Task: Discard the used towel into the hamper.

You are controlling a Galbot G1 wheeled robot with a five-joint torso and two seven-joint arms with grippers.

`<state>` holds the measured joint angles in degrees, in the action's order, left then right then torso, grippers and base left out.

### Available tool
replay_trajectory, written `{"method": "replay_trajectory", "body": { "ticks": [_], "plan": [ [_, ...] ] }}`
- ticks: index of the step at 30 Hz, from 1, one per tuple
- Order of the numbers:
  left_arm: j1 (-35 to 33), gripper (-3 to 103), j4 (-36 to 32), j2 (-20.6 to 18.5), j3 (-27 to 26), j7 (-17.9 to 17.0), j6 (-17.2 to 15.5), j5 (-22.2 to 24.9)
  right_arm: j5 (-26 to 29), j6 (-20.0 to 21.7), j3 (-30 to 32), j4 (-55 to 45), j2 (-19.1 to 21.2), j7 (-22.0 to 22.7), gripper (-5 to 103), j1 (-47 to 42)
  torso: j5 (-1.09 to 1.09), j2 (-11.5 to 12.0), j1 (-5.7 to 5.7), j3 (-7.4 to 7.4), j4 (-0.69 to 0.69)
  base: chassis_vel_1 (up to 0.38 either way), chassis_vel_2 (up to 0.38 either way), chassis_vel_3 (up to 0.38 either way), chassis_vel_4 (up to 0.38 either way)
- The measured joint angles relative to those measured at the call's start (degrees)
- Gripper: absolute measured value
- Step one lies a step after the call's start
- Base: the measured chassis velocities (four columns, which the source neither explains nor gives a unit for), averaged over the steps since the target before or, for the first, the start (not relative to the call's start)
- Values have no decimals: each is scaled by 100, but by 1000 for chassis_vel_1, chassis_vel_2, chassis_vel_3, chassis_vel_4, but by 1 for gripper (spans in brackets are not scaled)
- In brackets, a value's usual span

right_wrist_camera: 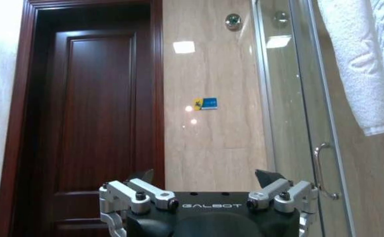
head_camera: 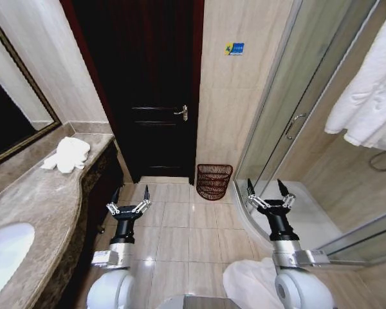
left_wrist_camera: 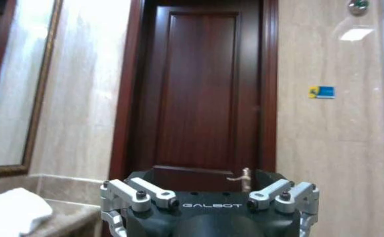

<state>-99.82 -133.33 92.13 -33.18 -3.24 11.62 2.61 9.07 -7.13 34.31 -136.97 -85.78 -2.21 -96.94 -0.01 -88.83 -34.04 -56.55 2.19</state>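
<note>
A dark wooden door (head_camera: pixel 156 96) fills the middle of the head view, shut, with its metal handle (head_camera: pixel 182 112) toward the robot's right edge. To the right stands the glass shower enclosure (head_camera: pixel 289 122), with a white towel (head_camera: pixel 368 103) hanging high beside it. Along the robot's left runs the marble counter (head_camera: pixel 38 206), carrying a white sink (head_camera: pixel 3 257) near the robot and a crumpled white towel (head_camera: pixel 67 155) at its far end, below the framed mirror (head_camera: pixel 9 109). Another white cloth (head_camera: pixel 251 283) lies on the tiled floor (head_camera: pixel 180 232) close in front of the robot's base.

The hamper (head_camera: pixel 213 181) sits on the floor against the tiled wall, between the door and the shower enclosure. It stands upright, its long axis vertical and its open mouth pointing up, the woven sides narrowing toward the base.

The left end effector (head_camera: pixel 130 196) hovers above the floor beside the counter front, fingers spread apart and holding nothing. The right end effector (head_camera: pixel 267 188) hovers near the shower's curved edge, likewise spread and empty. Both point ahead toward the door wall, well apart from the hamper.

A small blue and yellow sticker (head_camera: pixel 233 49) is on the wall above the hamper.
</note>
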Motion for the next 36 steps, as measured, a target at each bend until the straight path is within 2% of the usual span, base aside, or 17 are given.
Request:
{"method": "replay_trajectory", "body": {
  "ticks": [3, 6, 20, 26, 29, 36],
  "plan": [
    [42, 100, 7, 0, -50, -62, 17, -129, -5, -9, 0, -1, -6, 10, 100, -4, 1, 0, 0, 0, 0, -64, 67, 64, -64],
    [73, 100, 40, 0, -100, -108, 154, -518, -38, -20, -3, -3, -16, 37, 100, -2, 0, 0, -1, 0, 0, -76, 84, 81, -89],
    [27, 100, -1, 6, -71, -59, 249, -562, -75, -78, -24, -31, -46, 11, 100, -43, 0, 0, 0, 0, 0, -78, 84, 83, -85],
    [-26, 100, -39, 5, 40, 18, 142, -161, -76, -84, -22, -31, -46, 9, 100, -35, 2, 0, -1, 0, 0, -108, 112, 104, -97],
    [-52, 100, -86, 4, 151, 40, -52, 222, -76, -101, -18, -23, -56, 8, 100, -34, 1, 0, 0, 0, 0, -108, 103, 107, -105],
    [-106, 100, -118, 2, 229, 222, -206, 543, -79, -105, -29, -7, -66, 10, 100, -18, 0, 0, -1, 0, 0, -112, 107, 99, -110]
  ]
}}
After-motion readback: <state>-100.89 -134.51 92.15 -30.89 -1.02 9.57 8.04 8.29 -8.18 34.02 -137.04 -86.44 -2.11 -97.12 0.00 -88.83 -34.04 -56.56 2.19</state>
